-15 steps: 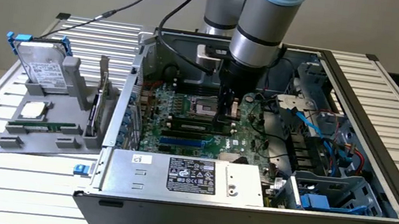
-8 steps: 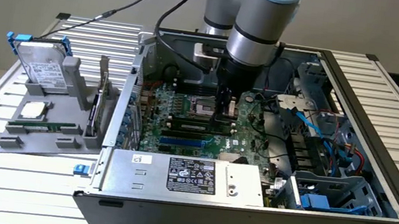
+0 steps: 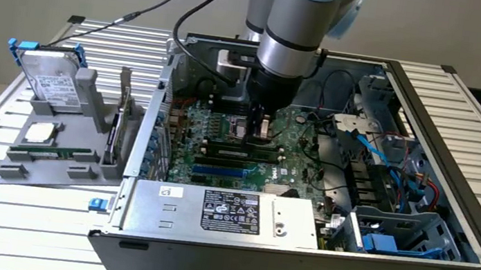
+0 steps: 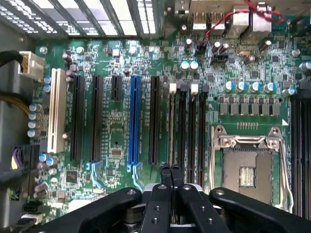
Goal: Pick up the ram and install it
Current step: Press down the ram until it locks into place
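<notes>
Closed pincer over the board, green ram on the tray outside

The pincer (image 3: 259, 135) (image 4: 170, 168) hangs inside the open computer case (image 3: 462, 147), its tips pressed together with nothing visible between them, just above the green board (image 4: 116, 121). Directly under the tips run the long black memory slots (image 4: 187, 131). The square processor socket (image 4: 248, 167) lies just beside them. A ram (image 3: 50, 151), a flat green stick, lies well away from the pincer toward the exterior view's left, outside the case on a grey tray (image 3: 31, 174). Whether a second stick sits in the slot beneath the pincer cannot be told.
</notes>
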### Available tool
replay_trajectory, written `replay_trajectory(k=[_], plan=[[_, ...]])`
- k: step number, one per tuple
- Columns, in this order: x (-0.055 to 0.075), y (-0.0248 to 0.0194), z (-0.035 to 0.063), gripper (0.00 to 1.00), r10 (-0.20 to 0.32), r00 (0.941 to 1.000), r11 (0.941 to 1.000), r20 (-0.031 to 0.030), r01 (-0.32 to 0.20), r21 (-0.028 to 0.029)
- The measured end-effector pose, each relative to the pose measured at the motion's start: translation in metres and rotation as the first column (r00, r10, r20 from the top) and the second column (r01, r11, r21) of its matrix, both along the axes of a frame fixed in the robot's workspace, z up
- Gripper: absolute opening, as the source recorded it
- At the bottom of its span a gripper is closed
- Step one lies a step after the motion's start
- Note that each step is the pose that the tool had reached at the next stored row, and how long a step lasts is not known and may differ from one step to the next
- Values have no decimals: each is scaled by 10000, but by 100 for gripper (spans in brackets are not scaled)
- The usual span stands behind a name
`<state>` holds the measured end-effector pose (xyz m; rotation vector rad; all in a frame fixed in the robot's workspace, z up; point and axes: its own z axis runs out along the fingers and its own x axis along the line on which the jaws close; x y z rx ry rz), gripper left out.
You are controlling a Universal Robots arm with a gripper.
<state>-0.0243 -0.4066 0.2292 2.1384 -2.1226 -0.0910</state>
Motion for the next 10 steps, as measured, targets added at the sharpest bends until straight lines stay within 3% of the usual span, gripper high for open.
replay_trajectory(k=[10], plan=[[-181, 0, 1, 10, 1, 10000, 10000, -95, -1, 23]])
